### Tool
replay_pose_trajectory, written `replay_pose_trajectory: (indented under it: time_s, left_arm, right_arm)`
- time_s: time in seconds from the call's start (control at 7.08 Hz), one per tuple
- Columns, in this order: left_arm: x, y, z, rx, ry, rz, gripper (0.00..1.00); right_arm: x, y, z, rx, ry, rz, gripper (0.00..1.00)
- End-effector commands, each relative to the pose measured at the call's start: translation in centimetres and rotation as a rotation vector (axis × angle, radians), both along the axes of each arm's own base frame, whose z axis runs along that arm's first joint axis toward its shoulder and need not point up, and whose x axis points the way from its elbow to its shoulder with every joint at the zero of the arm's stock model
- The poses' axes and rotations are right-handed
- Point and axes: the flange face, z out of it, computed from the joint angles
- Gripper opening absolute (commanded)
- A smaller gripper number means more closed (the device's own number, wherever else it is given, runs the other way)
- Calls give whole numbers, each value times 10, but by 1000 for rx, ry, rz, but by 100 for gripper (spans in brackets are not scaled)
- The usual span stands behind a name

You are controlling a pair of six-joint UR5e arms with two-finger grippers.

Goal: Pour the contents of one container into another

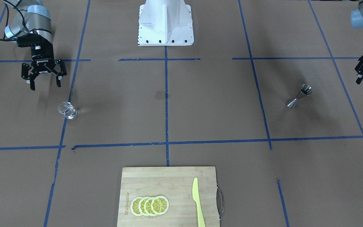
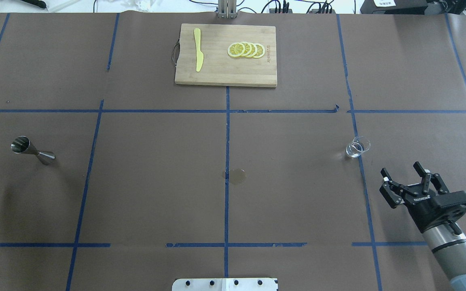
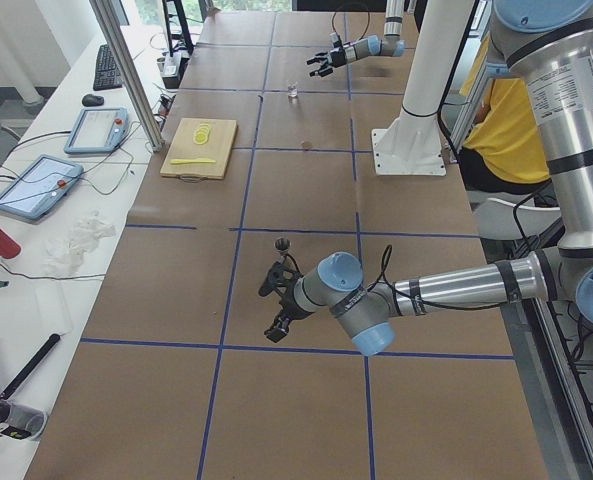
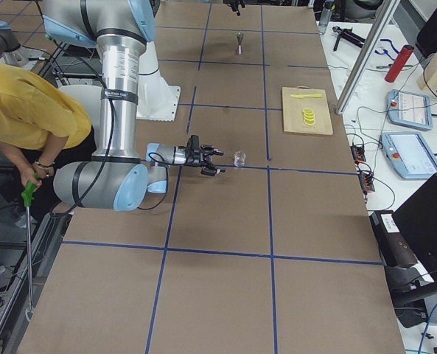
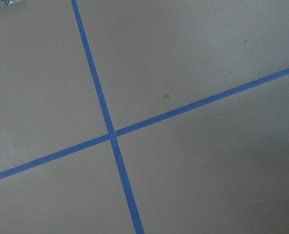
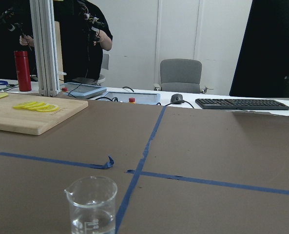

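L gripper (image 3: 269, 307) hangs above the table (image 2: 156, 194) on the far-left side, jaws spread wide, nothing in em. Steel jigger (image 2: 34, 151) stands upright just right of it. Cutting board (image 2: 217, 70) w/ lemon slices (image 2: 246, 49) + yellow knife (image 2: 198, 54) sits far center. Small clear glass (image 2: 356, 146) w/ a bit of liquid stands on the right. R gripper (image 2: 401, 169) is near it, wide open, empty.

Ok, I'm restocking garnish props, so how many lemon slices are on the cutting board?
4. All lemon slices lie in one overlapping row on the cutting board, on the half opposite the yellow knife; a slice underneath could be hidden.
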Motion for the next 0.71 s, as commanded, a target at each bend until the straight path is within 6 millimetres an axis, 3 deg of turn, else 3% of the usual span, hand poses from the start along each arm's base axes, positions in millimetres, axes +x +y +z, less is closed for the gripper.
replay_pose_trajectory:
  time_s: [0.0,0.42,0.57]
  left_arm:
    - [2,-4,-3,7,3,1,100]
    - [6,-18,8,-2,-1,1,100]
    - [7,-17,9,-5,-2,3,100]
  right_arm:
    - [42,-10,31,6,35,-53,100]
    - [101,-102,35,-88,80,-137,100]
    - [98,-152,11,-125,64,-184,100]
